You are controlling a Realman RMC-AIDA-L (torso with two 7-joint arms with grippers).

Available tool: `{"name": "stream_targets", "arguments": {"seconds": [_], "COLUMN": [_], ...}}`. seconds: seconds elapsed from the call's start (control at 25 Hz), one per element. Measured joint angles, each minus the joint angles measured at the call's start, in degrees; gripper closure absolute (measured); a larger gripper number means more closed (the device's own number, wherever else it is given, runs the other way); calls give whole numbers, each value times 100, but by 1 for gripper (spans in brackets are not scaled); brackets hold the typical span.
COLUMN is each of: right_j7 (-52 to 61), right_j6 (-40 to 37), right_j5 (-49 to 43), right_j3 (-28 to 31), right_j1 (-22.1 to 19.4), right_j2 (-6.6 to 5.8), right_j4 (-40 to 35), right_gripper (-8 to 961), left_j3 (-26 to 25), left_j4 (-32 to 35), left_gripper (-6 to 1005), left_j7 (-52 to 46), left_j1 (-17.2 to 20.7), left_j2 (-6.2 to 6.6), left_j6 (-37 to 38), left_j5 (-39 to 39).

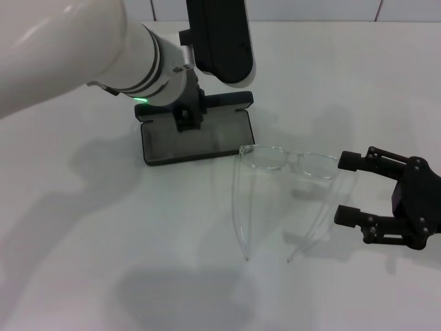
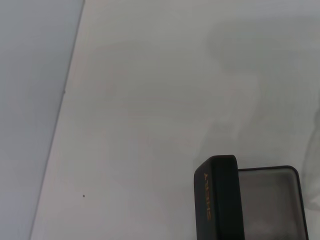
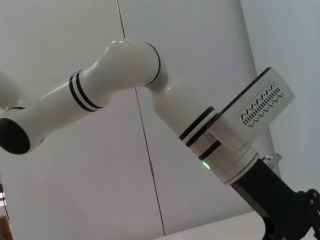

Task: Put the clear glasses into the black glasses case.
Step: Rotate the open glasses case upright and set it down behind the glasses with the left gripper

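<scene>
A plain white table (image 1: 103,262) fills the head view. The black glasses case (image 1: 196,138) lies open at twelve o'clock, the left gripper (image 1: 187,116) over its tray, fingers unreadable. The clear glasses (image 1: 286,162) rest at three o'clock, arms unfolded; the right gripper (image 1: 351,187) is spread beside them, but the left gripper releasing the case comes next. Left wrist view: upright lid, bare table around. Right wrist view: only the left arm (image 3: 125,85).

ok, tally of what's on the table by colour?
Clear: 1, the clear glasses, arms unfolded
Black: 1, the black glasses case, open, left hand at it
Total: 2
Right hand is open beside the glasses.
</scene>
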Motion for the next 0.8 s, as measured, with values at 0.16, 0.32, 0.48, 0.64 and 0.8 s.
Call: {"name": "stream_targets", "arguments": {"seconds": [0.16,0.32,0.48,0.64,0.8], "right_j7": [0,0,-7,-23,-59], "right_j6": [0,1,24,39,58], "right_j5": [1,0,5,8,11], "right_j3": [0,0,0,0,0], "right_j1": [-1,-1,6,33,39], "right_j2": [-1,-1,-1,-1,-1], "right_j4": [0,4,7,8,8], "right_gripper": [124,124,124,125,125], "left_j3": [20,40,19,-16,-99], "left_j4": [-157,-224,-171,-171,-160], "left_gripper": [738,730,721,712,657], "left_j7": [-23,-46,-166,-209,-252], "left_j1": [-100,-147,-152,-158,-151], "left_j2": [-2,-11,-18,-19,-19], "left_j6": [95,239,339,323,273], "left_j5": [2,-14,-43,-30,-19]}}
